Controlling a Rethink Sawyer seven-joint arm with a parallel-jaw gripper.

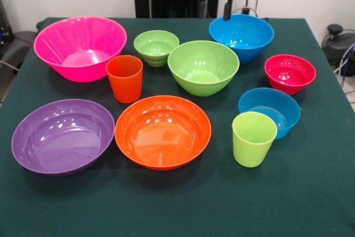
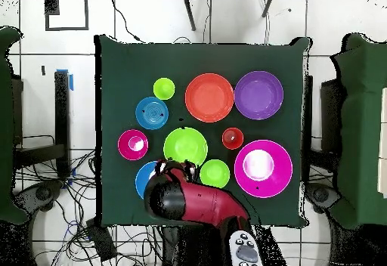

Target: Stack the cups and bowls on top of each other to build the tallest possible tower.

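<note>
All pieces stand on the table, open side up; only two small green bowls are stacked. In the front view the pink bowl [image 1: 80,45] is back left, and the two small green bowls [image 1: 156,46], a medium green bowl [image 1: 203,66] and a blue bowl [image 1: 241,36] run rightwards from it. The small red bowl [image 1: 289,73] and a second blue bowl [image 1: 269,110] are at the right. The lime cup [image 1: 253,138], orange bowl [image 1: 162,131] and purple bowl [image 1: 62,135] are in front, with the orange cup [image 1: 124,77] behind them. My gripper [image 1: 227,9] hangs over the back blue bowl's rim [image 2: 143,178].
The dark green table cloth [image 1: 310,203] reaches the picture's front edge. My red arm [image 2: 196,201] reaches in over the table's base side. Chairs [image 2: 355,127] stand at both sides and cables lie on the floor.
</note>
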